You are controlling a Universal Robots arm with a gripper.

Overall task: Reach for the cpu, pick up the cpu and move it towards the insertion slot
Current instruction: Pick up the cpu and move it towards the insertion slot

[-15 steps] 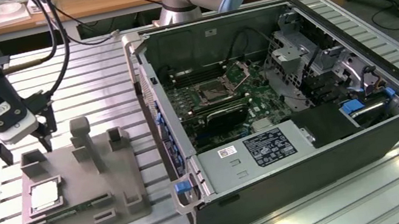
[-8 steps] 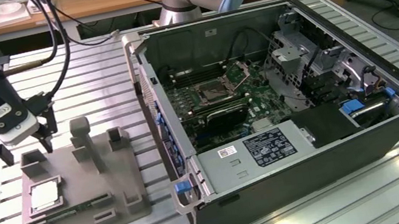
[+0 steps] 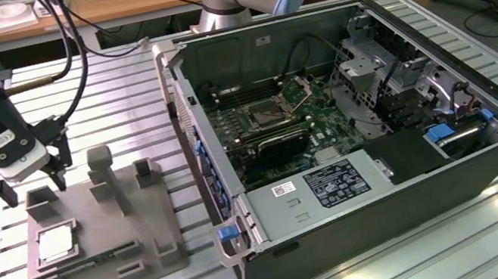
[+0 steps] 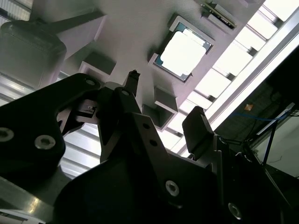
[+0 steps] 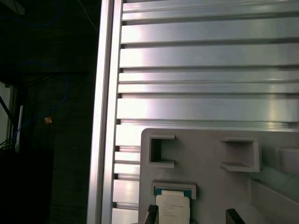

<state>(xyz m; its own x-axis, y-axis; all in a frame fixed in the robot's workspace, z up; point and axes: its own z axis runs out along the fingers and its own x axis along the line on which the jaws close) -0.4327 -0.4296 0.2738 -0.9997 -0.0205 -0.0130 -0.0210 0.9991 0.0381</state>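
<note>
Hovering over the grey fixture (image 3: 155,233), hand (image 3: 33,191) released and empty, cpu (image 3: 55,243) seated nearby. Best, I judge: centre over chip, descend square, grip opposite edges.

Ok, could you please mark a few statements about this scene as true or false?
1. The cpu lies in the grey fixture tray. True.
2. The gripper grips the cpu. False: it is open and empty, above the tray.
3. The insertion slot sits inside the open computer case. True.
4. The tray is inside the case. False: it rests on the table, at the exterior view's left of the case.
</note>
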